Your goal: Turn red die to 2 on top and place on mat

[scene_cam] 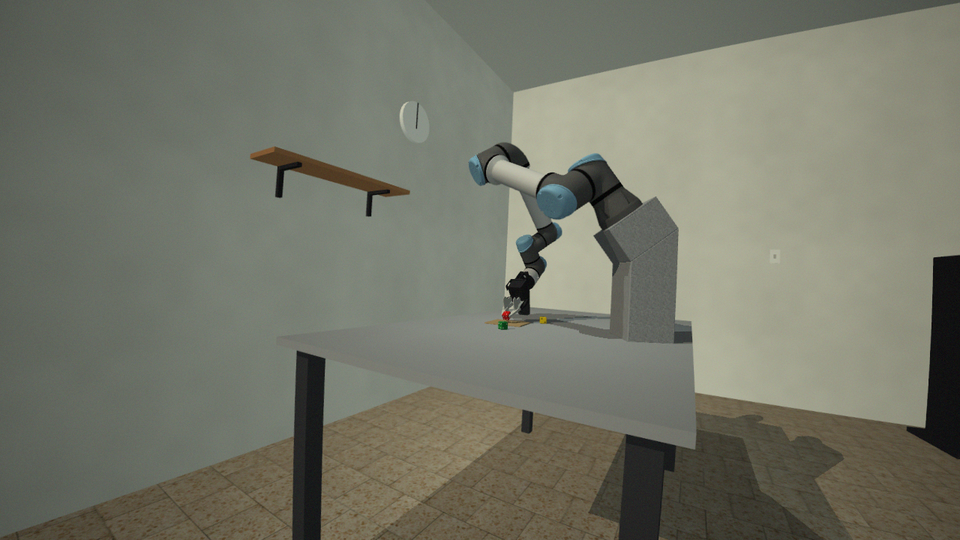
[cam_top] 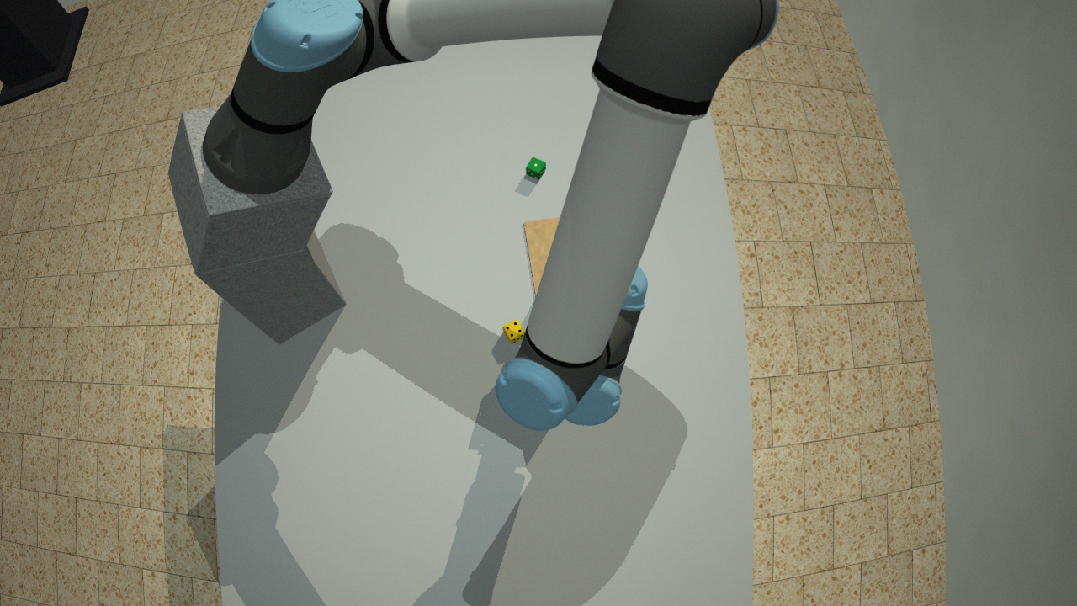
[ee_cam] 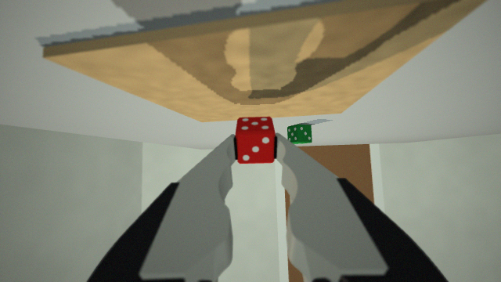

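"Where do we have the red die [scene_cam: 505, 315] [ee_cam: 255, 140]?"
"We have it in our gripper [scene_cam: 511, 314] [ee_cam: 254, 135], the claw clamped on its sides, above the mat [cam_top: 540, 245] [scene_cam: 519, 324] [ee_cam: 188, 94]. Our wrist view shows its three and five faces."
"And the other dice?"
"We see the yellow die [cam_top: 513, 331] [scene_cam: 543, 320] and green die [cam_top: 535, 167] [scene_cam: 502, 325] [ee_cam: 300, 133] off the mat, on the table [cam_top: 376, 497] [scene_cam: 469, 362] [ee_cam: 438, 98], four and one on top."
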`<state>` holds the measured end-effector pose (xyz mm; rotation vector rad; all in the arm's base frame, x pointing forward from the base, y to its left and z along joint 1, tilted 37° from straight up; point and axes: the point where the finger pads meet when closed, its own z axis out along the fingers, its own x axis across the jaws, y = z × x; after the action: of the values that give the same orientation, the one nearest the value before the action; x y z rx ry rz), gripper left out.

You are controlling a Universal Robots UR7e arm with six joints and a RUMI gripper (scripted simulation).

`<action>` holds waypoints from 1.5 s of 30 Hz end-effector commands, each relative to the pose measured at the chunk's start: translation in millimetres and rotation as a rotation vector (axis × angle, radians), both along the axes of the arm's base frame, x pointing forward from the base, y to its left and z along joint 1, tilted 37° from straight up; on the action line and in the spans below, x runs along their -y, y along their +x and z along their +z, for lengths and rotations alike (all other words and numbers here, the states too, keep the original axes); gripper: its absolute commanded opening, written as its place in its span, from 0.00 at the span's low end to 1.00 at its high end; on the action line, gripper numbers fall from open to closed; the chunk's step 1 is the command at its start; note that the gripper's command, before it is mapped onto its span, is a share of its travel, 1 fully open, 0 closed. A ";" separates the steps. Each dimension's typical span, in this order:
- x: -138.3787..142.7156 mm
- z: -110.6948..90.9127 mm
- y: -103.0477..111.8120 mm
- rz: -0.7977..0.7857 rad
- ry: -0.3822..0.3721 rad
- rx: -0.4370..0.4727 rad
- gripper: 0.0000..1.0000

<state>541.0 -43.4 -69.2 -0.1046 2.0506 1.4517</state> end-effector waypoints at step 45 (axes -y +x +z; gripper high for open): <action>-0.9 -8.2 7.4 0.001 -0.002 0.002 0.06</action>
<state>546.7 -41.6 -77.1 -0.1044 2.0507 1.4516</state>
